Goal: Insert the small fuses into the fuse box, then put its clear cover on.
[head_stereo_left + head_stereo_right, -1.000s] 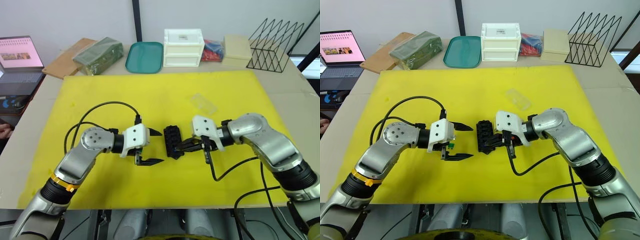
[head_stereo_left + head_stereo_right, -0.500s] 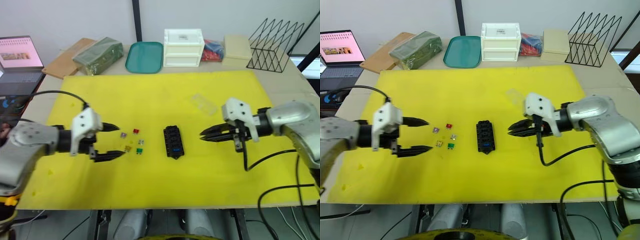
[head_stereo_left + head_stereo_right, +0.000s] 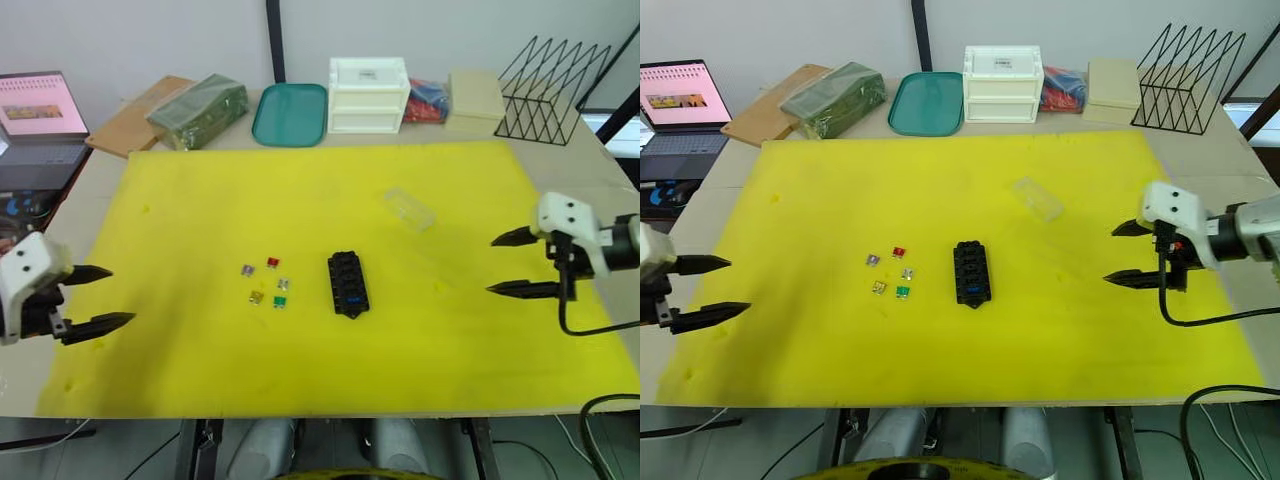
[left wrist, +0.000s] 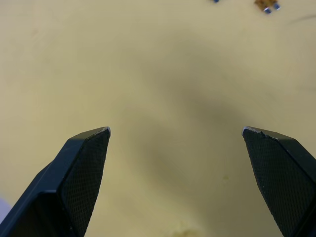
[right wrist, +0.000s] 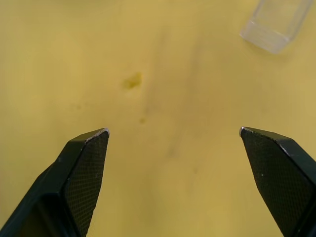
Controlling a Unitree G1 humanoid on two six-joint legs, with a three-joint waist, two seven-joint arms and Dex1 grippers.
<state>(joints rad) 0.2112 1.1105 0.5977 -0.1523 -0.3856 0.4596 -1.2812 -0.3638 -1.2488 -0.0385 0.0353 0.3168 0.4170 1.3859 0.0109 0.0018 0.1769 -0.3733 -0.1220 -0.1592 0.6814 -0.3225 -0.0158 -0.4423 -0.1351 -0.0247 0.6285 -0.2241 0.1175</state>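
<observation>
The black fuse box (image 3: 347, 284) lies in the middle of the yellow mat (image 3: 200, 200), with a blue fuse (image 3: 352, 298) sitting in one slot. Several small fuses (image 3: 268, 283) lie loose just to its left: red, green, tan and grey ones. The clear cover (image 3: 408, 209) rests on the mat farther back and to the right, and its corner also appears in the right wrist view (image 5: 276, 22). My left gripper (image 3: 120, 296) hovers open at the mat's left edge, holding nothing. My right gripper (image 3: 491, 266) hovers open near the mat's right edge, also holding nothing.
Along the table's back stand a white drawer box (image 3: 368, 94), a green tray (image 3: 290, 113), a green packet (image 3: 198, 110), a cream box (image 3: 474, 98) and a black wire rack (image 3: 550, 90). A laptop (image 3: 40, 105) sits at the far left.
Both arms have swung outward from the fuse box to the mat's sides. The right gripper, shut at the box before, now stands open. The loose fuses are uncovered.
</observation>
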